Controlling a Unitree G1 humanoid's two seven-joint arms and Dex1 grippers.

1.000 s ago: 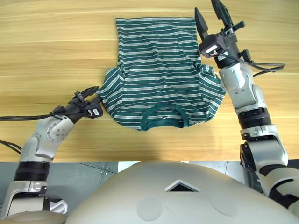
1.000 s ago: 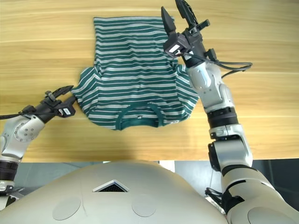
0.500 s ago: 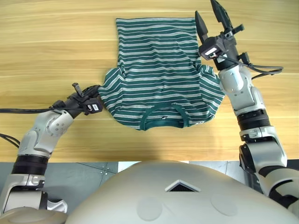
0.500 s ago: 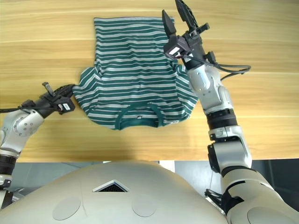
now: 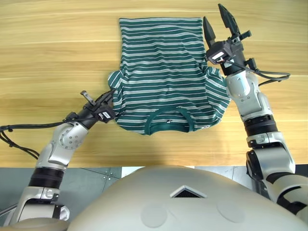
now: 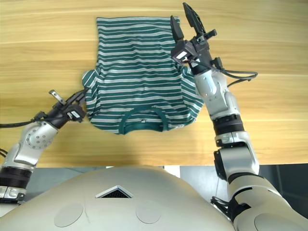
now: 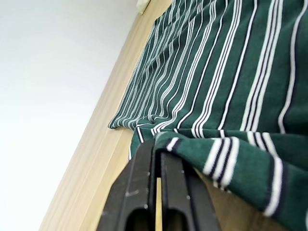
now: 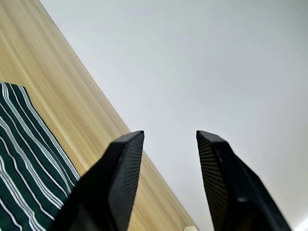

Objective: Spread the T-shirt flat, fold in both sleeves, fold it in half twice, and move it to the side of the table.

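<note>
Green striped T-shirt (image 5: 161,72) in the middle of the wooden table (image 5: 57,43), collar nearest. Seen from the head: left gripper (image 5: 111,96) at its left sleeve, right gripper (image 5: 215,17) by its far right corner. Left wrist: pressed together, seemingly pinching cloth. Right wrist: spread wide.

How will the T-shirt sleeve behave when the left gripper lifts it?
Likely floppy: the sleeve bunches and curls where the left gripper pinches it. Probably light, thin knit lying in soft folds. The T-shirt may drag and wrinkle across the smooth table.
</note>
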